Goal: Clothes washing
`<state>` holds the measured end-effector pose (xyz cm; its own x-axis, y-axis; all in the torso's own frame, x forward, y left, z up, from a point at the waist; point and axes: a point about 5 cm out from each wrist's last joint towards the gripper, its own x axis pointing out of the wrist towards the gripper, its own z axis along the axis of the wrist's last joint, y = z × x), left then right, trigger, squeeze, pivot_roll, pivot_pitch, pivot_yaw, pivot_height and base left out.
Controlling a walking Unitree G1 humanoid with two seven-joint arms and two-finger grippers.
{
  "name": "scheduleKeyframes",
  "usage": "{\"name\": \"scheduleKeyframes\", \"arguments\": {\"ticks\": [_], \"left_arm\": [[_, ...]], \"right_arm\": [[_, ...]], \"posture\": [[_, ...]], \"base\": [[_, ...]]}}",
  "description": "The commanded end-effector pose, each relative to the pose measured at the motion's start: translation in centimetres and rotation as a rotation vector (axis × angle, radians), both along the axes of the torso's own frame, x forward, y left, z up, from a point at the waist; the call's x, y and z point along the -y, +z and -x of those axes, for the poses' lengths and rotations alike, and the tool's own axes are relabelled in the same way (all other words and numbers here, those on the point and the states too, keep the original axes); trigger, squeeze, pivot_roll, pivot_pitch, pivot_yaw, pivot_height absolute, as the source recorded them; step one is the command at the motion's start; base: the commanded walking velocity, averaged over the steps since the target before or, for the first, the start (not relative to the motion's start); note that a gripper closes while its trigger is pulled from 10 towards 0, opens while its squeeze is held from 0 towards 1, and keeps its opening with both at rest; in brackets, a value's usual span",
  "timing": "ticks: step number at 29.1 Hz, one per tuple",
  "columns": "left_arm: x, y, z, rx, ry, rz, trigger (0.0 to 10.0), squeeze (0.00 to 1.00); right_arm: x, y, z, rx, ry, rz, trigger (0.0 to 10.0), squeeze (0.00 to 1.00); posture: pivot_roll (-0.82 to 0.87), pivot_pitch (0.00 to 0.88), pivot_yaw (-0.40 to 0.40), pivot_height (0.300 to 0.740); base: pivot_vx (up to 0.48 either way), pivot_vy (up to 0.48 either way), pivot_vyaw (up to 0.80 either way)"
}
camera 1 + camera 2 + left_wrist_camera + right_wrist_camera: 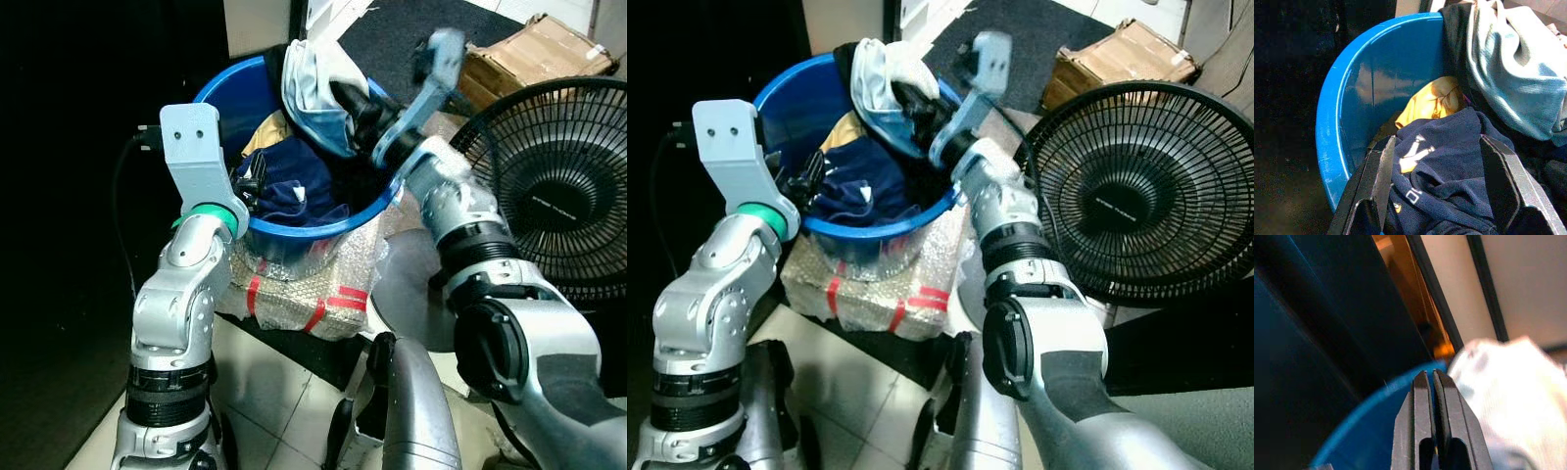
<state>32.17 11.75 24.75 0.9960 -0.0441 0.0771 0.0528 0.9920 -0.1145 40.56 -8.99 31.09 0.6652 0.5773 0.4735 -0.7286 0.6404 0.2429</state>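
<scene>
A blue basin [220,98] holds a navy garment with a printed logo [1449,161], a yellow one [1432,100] and a light blue one [313,93] heaped with black cloth at the far right rim. My left gripper [1437,147] is open at the basin's near left rim, its fingers either side of the navy garment just above it. My right gripper [355,106] reaches in over the right rim. Its fingers [1422,396] are shut, with the light blue garment [1503,396] lying against them. No cloth shows between the tips.
The basin stands on a bubble-wrapped package with red tape [294,284] on the tiled floor. A black floor fan [558,186] stands close on the right beside my right arm. A cardboard box [534,54] and a dark mat [411,24] lie behind. The left side is dark.
</scene>
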Motion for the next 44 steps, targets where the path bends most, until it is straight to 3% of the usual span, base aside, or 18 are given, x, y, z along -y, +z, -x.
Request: {"name": "scheduleKeyframes", "arguments": {"ticks": [1, 3, 4, 5, 6, 7, 9, 10, 11, 12, 15, 22, 31, 44], "left_arm": [[-0.2, -3.1, -0.3, -0.144, 0.012, -0.006, 10.0, 0.0], [-0.2, -3.1, -0.3, -0.143, 0.012, -0.007, 10.0, 0.0], [-0.2, -3.1, -0.4, -0.142, 0.013, -0.007, 10.0, 0.0], [-0.2, -3.1, -0.4, -0.141, 0.014, -0.007, 10.0, 0.0], [-0.2, -3.1, -0.4, -0.141, 0.014, -0.006, 10.0, 0.0], [-0.2, -3.1, -0.4, -0.141, 0.014, -0.006, 10.0, 0.0], [-0.2, -3.1, -0.4, -0.14, 0.014, -0.006, 10.0, 0.0], [-0.2, -3.1, -0.4, -0.142, 0.013, -0.004, 10.0, 0.0], [-0.2, -3.1, -0.4, -0.142, 0.013, -0.004, 10.0, 0.0], [-0.2, -3.1, -0.4, -0.143, 0.012, -0.003, 10.0, 0.0], [0.0, -3.1, -0.4, -0.142, 0.011, -0.001, 10.0, 0.0], [0.0, -3.1, -0.1, -0.147, 0.018, 0.007, 10.0, 0.0], [0.2, -3.1, 0.2, -0.158, 0.019, 0.027, 10.0, 0.0], [0.4, -2.9, 0.8, -0.164, 0.023, 0.033, 10.0, 0.0]], "right_arm": [[0.2, 0.7, 0.2, 0.025, 0.014, -0.022, 0.0, 0.0], [0.2, 1.2, 0.3, 0.05, 0.025, -0.026, 0.0, 0.0], [-0.1, 1.2, 0.2, 0.043, 0.012, 0.019, 4.0, 0.0], [-0.2, 0.8, 0.1, 0.023, -0.006, 0.054, 4.0, 0.0], [-0.2, 0.0, -0.2, -0.008, -0.049, 0.118, 10.0, 0.0], [-0.2, -1.5, -0.6, -0.065, -0.121, 0.215, 10.0, 0.0], [-0.2, -1.8, -0.7, -0.076, -0.136, 0.235, 10.0, 0.0], [-0.3, -2.6, -1.0, -0.109, -0.182, 0.297, 10.0, 0.44], [-0.4, -3.2, -1.1, -0.128, -0.212, 0.34, 10.0, 0.44], [-0.6, -3.8, -1.3, -0.155, -0.252, 0.393, 10.0, 1.0], [-1.2, -4.5, -1.6, -0.225, -0.328, 0.454, 10.0, 1.0], [-2.5, -4.9, -1.6, -0.301, -0.379, 0.461, 10.0, 1.0], [-2.3, -6.2, -1.7, -0.386, -0.427, 0.483, 10.0, 1.0], [-2.8, -7.6, -1.5, -0.414, -0.48, 0.553, 10.0, 1.0]], "posture": [[0.15, 0.286, -0.076, 0.439], [0.15, 0.283, -0.076, 0.439], [0.14, 0.282, -0.076, 0.439], [0.14, 0.282, -0.076, 0.439], [0.14, 0.283, -0.076, 0.439], [0.14, 0.283, -0.076, 0.439], [0.14, 0.283, -0.076, 0.439], [0.14, 0.286, -0.075, 0.439], [0.14, 0.286, -0.075, 0.439], [0.14, 0.288, -0.076, 0.439], [0.15, 0.292, -0.079, 0.439], [0.17, 0.31, -0.091, 0.439], [0.18, 0.333, -0.1, 0.439], [0.22, 0.359, -0.113, 0.439]], "base": [[0.0, 0.0, 0.0], [0.0, 0.0, 0.0], [0.0, 0.0, 0.0], [0.0, 0.0, 0.0], [0.0, 0.0, 0.0], [0.0, 0.0, 0.0], [0.0, 0.0, 0.0], [0.0, 0.0, 0.0], [0.0, 0.0, 0.0], [0.0, 0.0, 0.0], [0.0, 0.0, 0.0], [0.0, 0.0, 0.0], [0.0, 0.0, 0.0], [0.0, 0.0, 0.0]]}}
